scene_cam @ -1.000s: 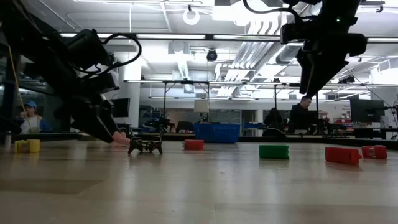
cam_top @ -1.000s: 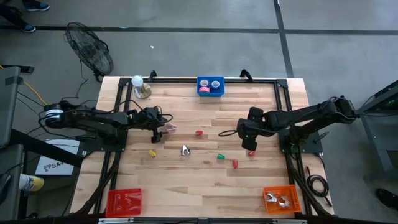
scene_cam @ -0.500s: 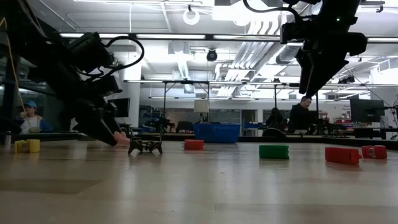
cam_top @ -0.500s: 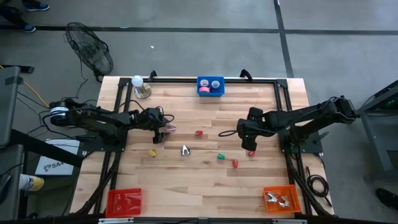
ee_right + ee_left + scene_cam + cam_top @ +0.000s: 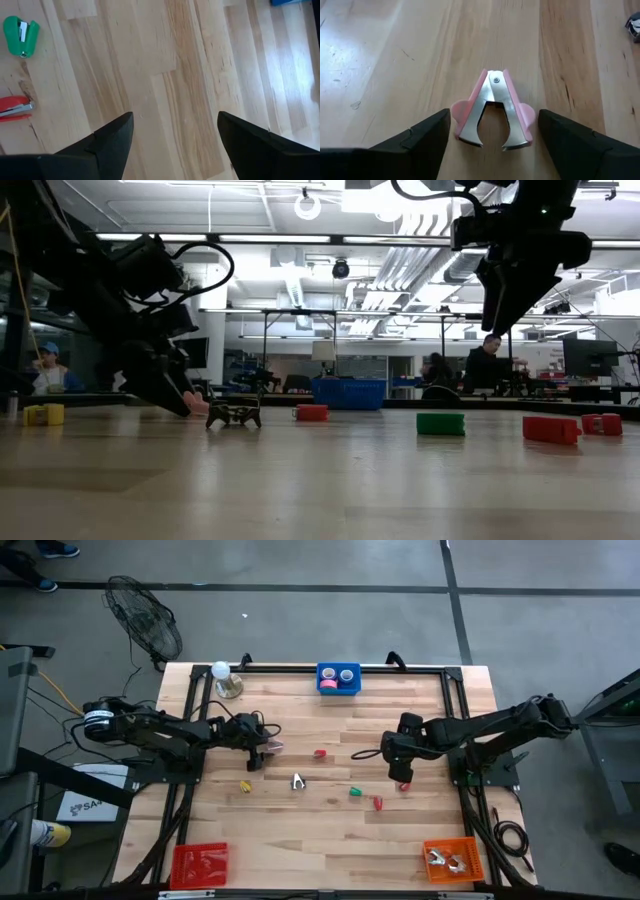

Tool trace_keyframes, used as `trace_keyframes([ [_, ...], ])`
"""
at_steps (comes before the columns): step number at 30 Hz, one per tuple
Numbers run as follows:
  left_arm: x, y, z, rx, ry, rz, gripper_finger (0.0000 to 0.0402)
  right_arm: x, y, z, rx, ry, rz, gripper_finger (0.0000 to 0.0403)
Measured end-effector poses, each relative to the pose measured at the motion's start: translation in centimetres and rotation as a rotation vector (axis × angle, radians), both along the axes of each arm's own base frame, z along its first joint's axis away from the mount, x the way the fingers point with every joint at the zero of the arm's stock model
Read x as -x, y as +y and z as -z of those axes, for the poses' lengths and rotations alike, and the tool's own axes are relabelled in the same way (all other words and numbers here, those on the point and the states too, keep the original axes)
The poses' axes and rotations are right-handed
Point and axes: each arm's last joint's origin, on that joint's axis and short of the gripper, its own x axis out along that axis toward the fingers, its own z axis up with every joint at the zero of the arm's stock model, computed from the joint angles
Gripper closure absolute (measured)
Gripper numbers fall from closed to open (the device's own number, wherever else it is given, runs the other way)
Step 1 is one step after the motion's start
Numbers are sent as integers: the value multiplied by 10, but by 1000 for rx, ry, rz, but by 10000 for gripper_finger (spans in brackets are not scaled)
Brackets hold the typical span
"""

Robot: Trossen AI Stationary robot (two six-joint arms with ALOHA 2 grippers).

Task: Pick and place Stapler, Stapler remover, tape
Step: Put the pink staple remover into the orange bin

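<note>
You've got a light wood-plank desk (image 5: pixel 330 830) w/ black frame, floor fan (image 5: pixel 145 618) at 11 o'clock, lit workshop behind w/ a seated person (image 5: pixel 488 365). Left hand (image 5: pixel 492 145) open wide, pink stapler remover (image 5: pixel 492 112) lying btwn its fingers, not gripped; right hand (image 5: pixel 172 145) open, empty over bare planks near green stapler (image 5: pixel 21 30) and red stapler (image 5: pixel 15 109). Only high view shows tape (image 5: pixel 327 685) in blue bin (image 5: pixel 338 692) at 12 o'clock.

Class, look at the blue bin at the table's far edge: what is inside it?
The blue bin holds tape rolls: a pinkish-red one and two pale-looking rings show. Anything beneath them, or against the bin's walls, is hidden.
</note>
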Motion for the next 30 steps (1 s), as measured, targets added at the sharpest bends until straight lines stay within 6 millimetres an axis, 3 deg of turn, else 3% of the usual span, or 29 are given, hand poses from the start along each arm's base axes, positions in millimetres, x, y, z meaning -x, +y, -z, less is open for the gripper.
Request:
trace_keyframes([
  [20,0,0,0,8,-2,1,313,-8,1,-2,-2,-71,-51,123],
  [30,-14,4,-15,-43,-52,12,310,-50,1,10,119,-218,-234,123],
])
